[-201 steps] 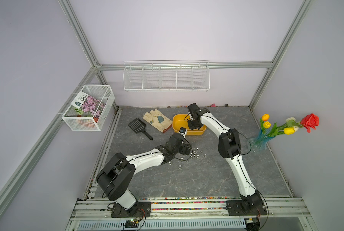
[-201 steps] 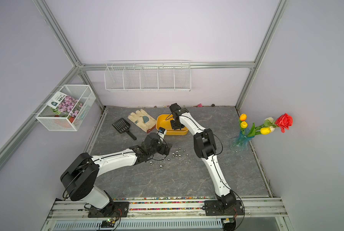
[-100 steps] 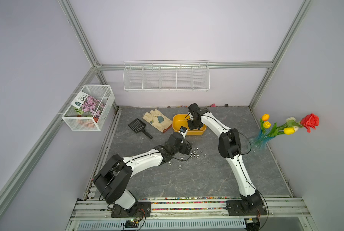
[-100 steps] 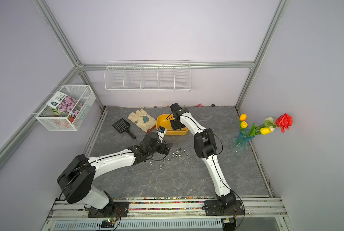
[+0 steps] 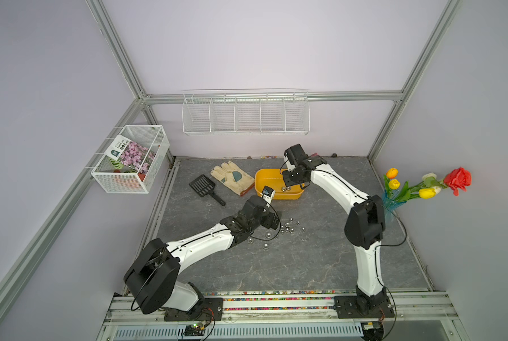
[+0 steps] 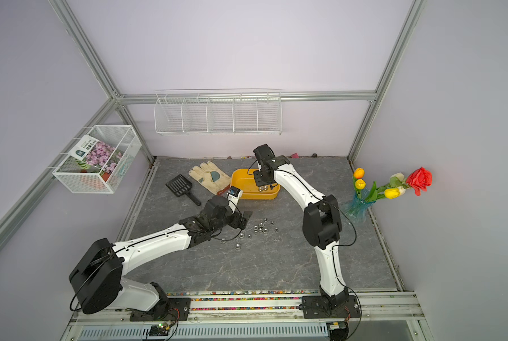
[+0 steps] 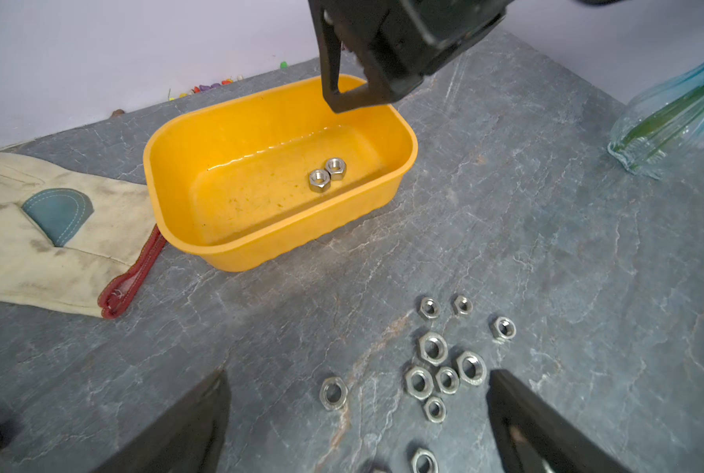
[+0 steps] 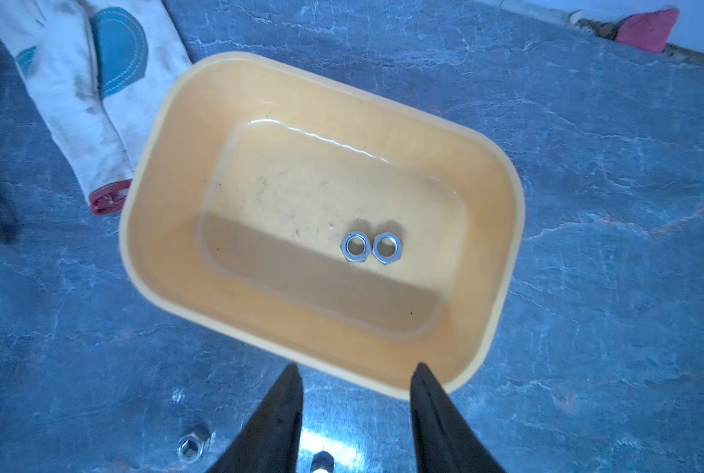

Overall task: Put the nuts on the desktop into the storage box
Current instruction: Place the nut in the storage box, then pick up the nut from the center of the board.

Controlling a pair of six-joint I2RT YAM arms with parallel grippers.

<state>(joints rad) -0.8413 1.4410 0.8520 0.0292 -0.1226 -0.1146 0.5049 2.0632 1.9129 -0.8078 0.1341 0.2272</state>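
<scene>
I am hovering the left gripper (image 7: 357, 372), wide and empty, over the nuts (image 7: 432, 348) on the desktop (image 7: 546, 245), judging them hard, light, slippery, best pinched 1 at a time across the flats, with the storage box (image 7: 284, 241) just beyond.

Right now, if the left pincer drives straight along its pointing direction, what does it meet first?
Likely the loose nuts on the desktop, just ahead of the open left pincer; its height is unclear. The storage box sits farther on.

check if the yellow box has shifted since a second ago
No. The storage box sits where it was in both top views, its near corner still beside the glove and its red cuff.
</scene>
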